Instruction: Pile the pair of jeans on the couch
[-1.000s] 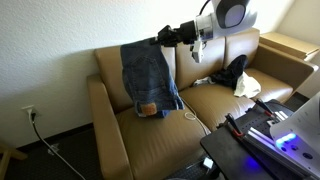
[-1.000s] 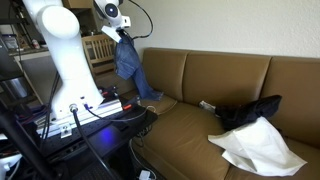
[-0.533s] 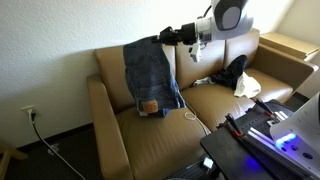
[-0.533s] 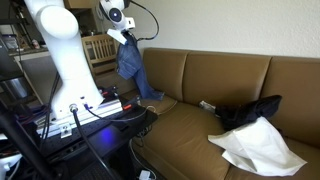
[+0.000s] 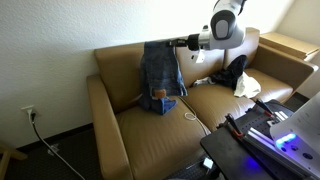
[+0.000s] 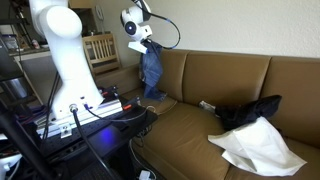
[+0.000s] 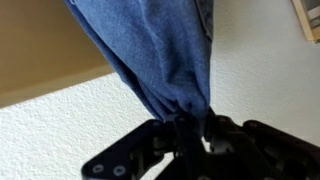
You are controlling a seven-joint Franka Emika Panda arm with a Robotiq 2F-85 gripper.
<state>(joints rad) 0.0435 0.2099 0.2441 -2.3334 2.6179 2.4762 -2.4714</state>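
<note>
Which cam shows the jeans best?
An exterior view, where the pair of jeans hangs full length over the couch. In an exterior view the jeans look a narrow bunch; wrist view shows only denim at the fingers.

Over one end of couch point(image 5: 150, 140), hanging from gripper point(image 5: 181, 42): pair of jeans point(image 5: 160, 78); at opposite end: white cloth point(image 6: 255, 147) before black item point(image 6: 250, 110).

Showed indoor light in both exterior views, small and grainy. Glowed blue at the base point(image 5: 284, 141). Looked blurred in the wrist view: jeans point(image 7: 160, 50) out of focus, gripper point(image 7: 192, 128) near-black against a bright wall point(image 7: 60, 130).
</note>
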